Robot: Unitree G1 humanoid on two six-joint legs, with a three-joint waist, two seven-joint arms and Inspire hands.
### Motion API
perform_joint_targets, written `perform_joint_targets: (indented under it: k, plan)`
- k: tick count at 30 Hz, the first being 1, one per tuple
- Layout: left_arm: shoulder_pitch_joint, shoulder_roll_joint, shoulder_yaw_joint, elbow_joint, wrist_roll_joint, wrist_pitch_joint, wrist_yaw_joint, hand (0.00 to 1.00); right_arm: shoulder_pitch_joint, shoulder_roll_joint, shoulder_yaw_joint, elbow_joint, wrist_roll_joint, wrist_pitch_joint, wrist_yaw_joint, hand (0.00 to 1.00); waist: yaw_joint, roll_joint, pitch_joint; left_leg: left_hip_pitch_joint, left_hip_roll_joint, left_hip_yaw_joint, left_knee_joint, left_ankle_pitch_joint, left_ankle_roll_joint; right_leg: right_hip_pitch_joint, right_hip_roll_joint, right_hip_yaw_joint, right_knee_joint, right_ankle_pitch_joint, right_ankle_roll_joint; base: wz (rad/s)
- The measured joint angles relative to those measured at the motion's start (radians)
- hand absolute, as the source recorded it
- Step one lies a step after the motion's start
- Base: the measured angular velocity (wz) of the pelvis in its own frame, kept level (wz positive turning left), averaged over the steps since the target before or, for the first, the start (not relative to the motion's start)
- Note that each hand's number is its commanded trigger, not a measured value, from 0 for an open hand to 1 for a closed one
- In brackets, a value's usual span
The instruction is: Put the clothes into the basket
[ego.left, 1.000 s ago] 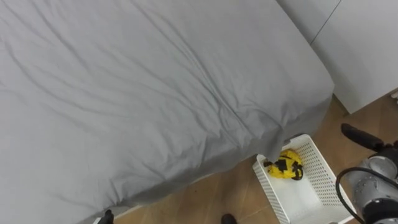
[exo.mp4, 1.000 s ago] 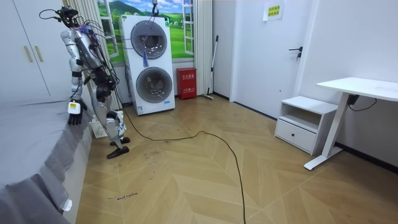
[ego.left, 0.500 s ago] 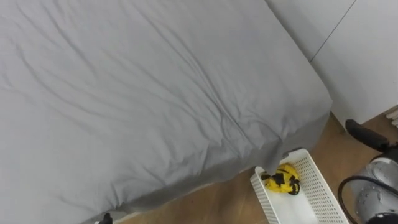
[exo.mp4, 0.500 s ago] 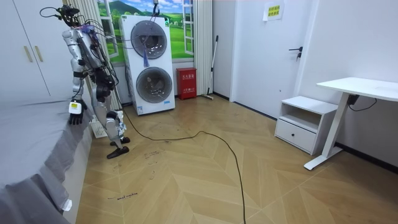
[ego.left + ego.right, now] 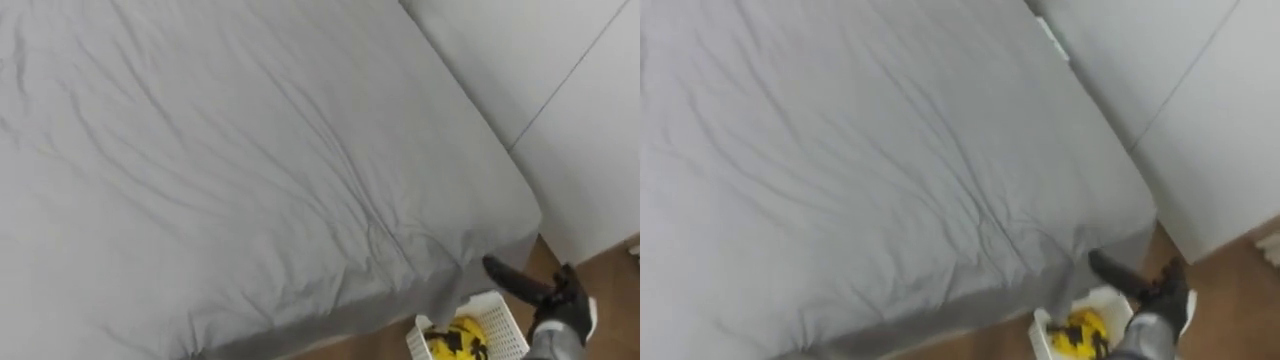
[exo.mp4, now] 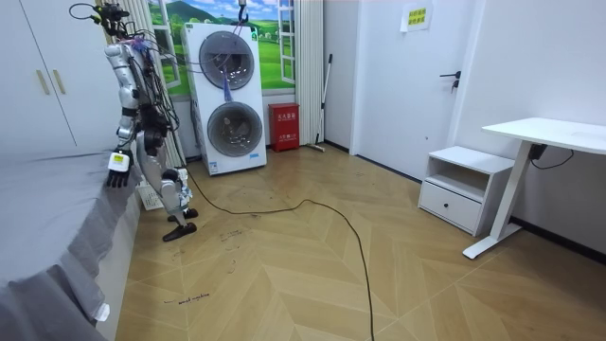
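Observation:
A white slatted basket [image 5: 497,312] stands on the wooden floor at the corner of the bed. Inside it lies a yellow and black garment [image 5: 456,342], bunched into a ball. My right hand [image 5: 548,300] hangs just to the right of the basket, above its rim, holding nothing. Its dark fingers [image 5: 508,275] are stretched out toward the bed's corner. The right eye view has the same hand [image 5: 1152,292], the basket [image 5: 1044,326] and the garment [image 5: 1078,332]. In the room view I stand upright at the foot of the bed with my left hand [image 6: 117,167] at the bed's edge.
A bed [image 5: 230,170] under a creased grey sheet spreads across the left and middle, with no clothes on it. White wardrobe doors [image 5: 570,110] stand at the right. The room view holds a washer stack [image 6: 230,95], a floor cable [image 6: 322,223] and a desk [image 6: 544,133].
The picture has slid up the bed: my head has risen as I straighten up. The basket now sits at the lower edge and my right hand shows beside it with its fingers out.

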Motion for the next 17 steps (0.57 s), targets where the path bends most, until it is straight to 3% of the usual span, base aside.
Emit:
perform_joint_targets:
  k: [4, 10, 17]
  plan:
    - [0.037, -0.016, 0.055, -0.009, 0.021, -0.006, 0.001, 0.0, -0.001, 0.032, 0.049, 0.219, -0.021, 0.015, 0.073, 0.0, 0.031, -0.004, -0.0002, 0.041, -0.017, -0.051, -0.015, -0.001, 0.0, 0.062, -0.006, -0.042, -0.029, -0.006, 0.005, 0.37]
    - [0.1, -0.04, 0.182, -0.006, 0.02, -0.007, 0.006, 0.0, 0.06, 0.047, 0.056, 0.374, -0.061, 0.062, 0.132, 0.0, 0.059, -0.007, 0.0002, 0.071, -0.033, -0.109, -0.014, -0.004, 0.0, 0.12, -0.019, -0.105, -0.032, -0.025, 0.01, 0.32]
    - [0.091, -0.063, 0.232, 0.031, 0.024, -0.007, 0.006, 0.0, 0.107, 0.06, 0.099, 0.418, -0.122, 0.087, 0.177, 0.0, 0.095, -0.005, 0.005, 0.101, -0.034, -0.126, -0.007, -0.019, -0.001, 0.155, -0.019, -0.123, -0.03, -0.032, 0.011, 0.06]
